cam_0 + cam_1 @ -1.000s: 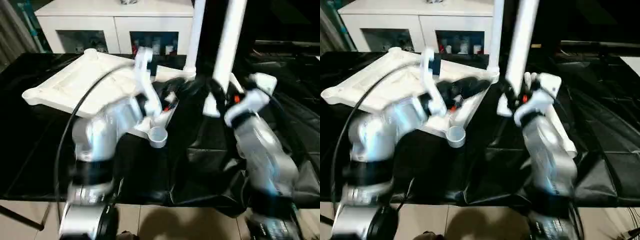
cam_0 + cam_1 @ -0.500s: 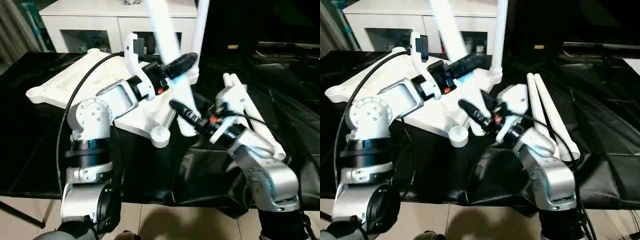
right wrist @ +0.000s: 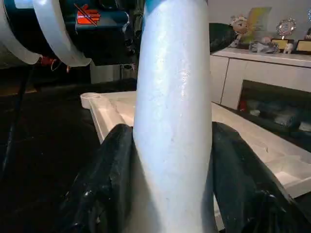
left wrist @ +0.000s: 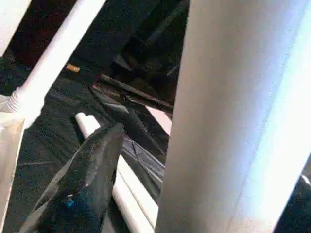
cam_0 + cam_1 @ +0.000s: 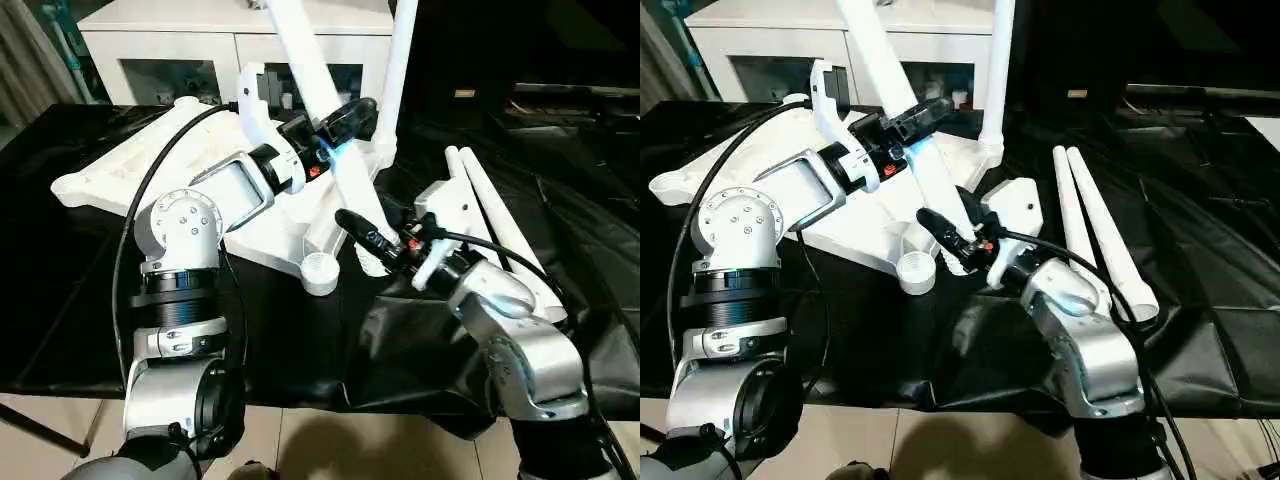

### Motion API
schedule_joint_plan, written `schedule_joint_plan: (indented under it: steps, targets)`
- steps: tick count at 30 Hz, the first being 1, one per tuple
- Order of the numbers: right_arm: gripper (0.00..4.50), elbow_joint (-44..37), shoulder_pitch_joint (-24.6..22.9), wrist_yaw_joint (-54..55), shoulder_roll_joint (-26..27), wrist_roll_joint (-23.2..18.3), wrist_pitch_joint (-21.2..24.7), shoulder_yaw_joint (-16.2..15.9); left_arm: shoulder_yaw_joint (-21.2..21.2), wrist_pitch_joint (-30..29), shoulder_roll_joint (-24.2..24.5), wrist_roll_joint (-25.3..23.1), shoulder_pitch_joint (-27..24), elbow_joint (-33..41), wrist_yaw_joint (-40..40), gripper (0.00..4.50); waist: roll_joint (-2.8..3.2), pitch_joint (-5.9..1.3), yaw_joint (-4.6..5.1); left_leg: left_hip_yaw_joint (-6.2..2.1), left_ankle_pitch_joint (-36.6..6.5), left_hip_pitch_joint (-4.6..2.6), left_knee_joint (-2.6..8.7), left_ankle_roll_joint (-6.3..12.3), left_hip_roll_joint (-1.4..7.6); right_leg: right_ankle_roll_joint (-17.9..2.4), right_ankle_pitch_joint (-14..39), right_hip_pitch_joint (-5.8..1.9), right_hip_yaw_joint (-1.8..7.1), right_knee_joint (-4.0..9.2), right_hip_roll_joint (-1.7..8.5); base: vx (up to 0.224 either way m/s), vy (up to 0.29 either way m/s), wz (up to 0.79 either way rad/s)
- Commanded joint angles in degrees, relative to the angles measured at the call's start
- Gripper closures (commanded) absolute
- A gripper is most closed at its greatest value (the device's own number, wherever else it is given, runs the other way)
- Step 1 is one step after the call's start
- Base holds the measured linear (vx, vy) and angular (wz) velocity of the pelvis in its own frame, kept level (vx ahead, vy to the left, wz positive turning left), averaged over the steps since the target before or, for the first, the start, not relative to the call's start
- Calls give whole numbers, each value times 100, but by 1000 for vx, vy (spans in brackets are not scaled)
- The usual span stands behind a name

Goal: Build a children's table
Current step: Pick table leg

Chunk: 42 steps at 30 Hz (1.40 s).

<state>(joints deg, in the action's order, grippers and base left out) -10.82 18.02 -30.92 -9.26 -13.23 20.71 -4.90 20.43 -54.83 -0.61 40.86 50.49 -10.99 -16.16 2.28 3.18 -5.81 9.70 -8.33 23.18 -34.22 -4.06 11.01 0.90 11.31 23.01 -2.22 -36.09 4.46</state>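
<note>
Leg [image 5: 330,130] tipped from upright, now leaning top-left; both pincers gripping.

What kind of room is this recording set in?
Probably a lab or showroom corner, not a home: a work surface draped in black sheeting, a white glass-door cabinet behind it, and trophies displayed on the cabinet top.

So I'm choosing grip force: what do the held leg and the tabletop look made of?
Leg: smooth white tube, likely plastic, with a soft sheen.
Tabletop: matte white, probably moulded plastic, going by its raised ribs and the round socket.
</note>
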Motion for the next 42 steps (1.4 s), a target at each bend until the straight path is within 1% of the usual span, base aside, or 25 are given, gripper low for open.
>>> schedule_joint_plan:
  steps: [1, 2, 3, 4, 7, 10, 11, 12, 13, 15, 16, 17, 20, 22, 23, 24, 26, 28, 29, 30, 33, 37, 38, 40, 42]
  targets:
    - [261, -8, 137, 48, -2, 9, -194, 62, 91, -40, 43, 15, -18, 23, 86, 120, -119, -426, -13, -17, -1062, -108, 334, 235, 73, -1019, 877, -281, 152, 464, 241, 0, 0, 0]
    - [261, -7, 138, 49, -2, 10, -195, 61, 92, -40, 43, 16, -18, 24, 86, 121, -114, -425, -13, -18, -1056, -107, 336, 237, 74, -1016, 876, -279, 152, 466, 238, 0, 0, 0]
    - [261, 64, 158, 53, 2, 46, -252, 38, 178, -43, 75, 75, -17, 44, 95, 147, -146, -421, -14, -15, -1036, -101, 336, 242, 74, -1003, 877, -284, 152, 462, 239, 0, 0, 0]
    - [261, 64, 158, 53, 2, 46, -252, 38, 178, -43, 75, 75, -17, 44, 95, 159, -129, -420, -14, -14, -1062, -109, 337, 232, 76, -992, 935, -274, 152, 472, 245, 0, 0, 0]
    - [261, 114, 193, 69, 5, 90, -296, -15, 214, -52, 145, 121, -25, 30, 131, 162, -99, -422, 0, -19, -1064, -111, 336, 209, 75, -1013, 835, -272, 153, 464, 231, 0, 0, 0]
    - [261, 108, 234, 80, -23, 91, -282, -18, 178, -42, 178, 133, 4, -20, 103, 198, -123, -422, 8, -16, -1061, -116, 338, 219, 77, -1024, 750, -280, 155, 459, 228, 0, 0, 0]
    - [226, 106, 258, 80, -7, 42, -241, 9, 140, -38, 217, 128, 19, -40, 48, 202, -129, -424, 9, -15, -1046, -115, 336, 220, 76, -1031, 736, -283, 156, 453, 229, 0, 0, 0]
    - [226, 86, 277, 48, 55, -141, -121, 83, 97, -25, 255, 120, 24, -40, -23, 202, -121, -422, 12, -15, -1043, -116, 339, 237, 71, -1046, 749, -281, 154, 454, 229, 0, 0, 0]
    - [191, 61, 301, 32, 123, -346, 19, 183, 62, -14, 286, 112, 26, -36, -82, 212, -121, -416, 20, -11, -1080, -119, 339, 262, 67, -1052, 796, -274, 157, 463, 227, 0, 0, 0]
    - [189, 11, 366, -97, 140, -689, 310, 321, -52, -16, 371, 97, 19, -7, -233, 236, -124, -422, 15, -18, -1068, -116, 342, 266, 77, -1049, 800, -281, 158, 452, 235, 0, 0, 0]
    - [179, -18, 458, -358, -16, -929, 586, 356, -158, -59, 449, 110, 33, 38, -360, 244, -143, -418, 19, -15, -1078, -119, 345, 277, 81, -1030, 803, -284, 158, 457, 231, 0, 0, 0]
    - [179, -18, 458, -358, -16, -929, 586, 356, -158, -59, 449, 110, 33, 38, -360, 244, -150, -421, 12, -20, -1053, -120, 344, 281, 79, -1026, 782, -296, 154, 446, 229, 0, 0, 0]
    - [147, -51, 618, -812, -407, -1142, 1116, 249, -252, -205, 577, 208, 105, 94, -558, 262, -135, -422, -4, -18, -938, -131, 338, 257, 90, -1032, 645, -296, 160, 429, 218, 0, 0, 0]
    - [145, -23, 740, -968, -583, -1279, 1433, 267, -306, -253, 664, 258, 141, 111, -689, 266, -122, -424, -11, -13, -912, -128, 336, 216, 86, -1080, 549, -288, 161, 422, 229, 0, 0, 0]
    - [145, -23, 740, -968, -583, -1279, 1433, 267, -306, -253, 664, 258, 141, 111, -689, 266, -137, -430, -5, -12, -904, -122, 332, 210, 82, -1094, 518, -299, 158, 418, 230, 0, 0, 0]
    - [145, 100, 965, -1158, -841, -1468, 1880, 359, -354, -286, 737, 289, 205, 66, -791, 267, -157, -435, -11, -8, -877, -127, 328, 211, 79, -1148, 469, -313, 158, 414, 231, 0, 0, 0]
    - [145, 180, 1079, -1291, -989, -1557, 2073, 391, -396, -295, 775, 292, 236, 44, -861, 268, -161, -436, -15, -9, -841, -131, 326, 211, 85, -1176, 434, -311, 158, 407, 229, 0, 0, 0]
    - [145, 380, 1339, -1561, -1299, -1741, 2540, 388, -492, -323, 844, 310, 277, 44, -1016, 268, -144, -431, -18, -13, -899, -139, 321, 190, 81, -1217, 533, -319, 153, 408, 231, 0, 0, 0]
    - [145, 422, 1391, -1611, -1353, -1790, 2616, 380, -519, -320, 861, 309, 282, 49, -1050, 268, -148, -430, -23, -8, -925, -145, 319, 186, 84, -1211, 558, -317, 156, 417, 228, 0, 0, 0]
    - [145, 636, 1614, -1682, -1458, -1890, 2849, 371, -594, -340, 888, 343, 285, 76, -1170, 268, -145, -422, -18, -8, -931, -134, 317, 167, 82, -1206, 568, -315, 160, 413, 235, 0, 0, 0]
    - [145, 878, 1861, -1702, -1487, -1954, 3096, 397, -686, -325, 883, 348, 257, 132, -1294, 268, -154, -438, -16, -5, -844, -131, 306, 164, 81, -1290, 464, -326, 154, 395, 242, 0, 0, 0]
    - [145, 1046, 2033, -1901, -1521, -2079, 3324, 378, -1006, -169, 942, 226, 133, 319, -1606, 268, -159, -458, -27, 0, -720, -126, 297, 206, 93, -1393, 173, -339, 152, 365, 246, 0, 0, 0]
    - [145, 1074, 2057, -1970, -1535, -2129, 3366, 372, -1164, -99, 995, 132, 85, 384, -1715, 268, -202, -456, -25, 6, -699, -127, 298, 229, 92, -1402, 146, -339, 151, 373, 242, 0, 0, 0]
    - [145, 1099, 2072, -2104, -1574, -2186, 3382, 344, -1345, -40, 1039, 35, 32, 463, -1817, 268, -186, -446, -38, 9, -747, -135, 301, 216, 108, -1391, 252, -326, 153, 371, 253, 0, 0, 0]
    - [145, 1098, 2077, -2440, -1696, -2363, 3489, 248, -1512, -42, 1068, 25, -15, 608, -1949, 268, -200, -445, -65, 12, -785, -144, 301, 217, 109, -1363, 351, -336, 157, 378, 260, 0, 0, 0]
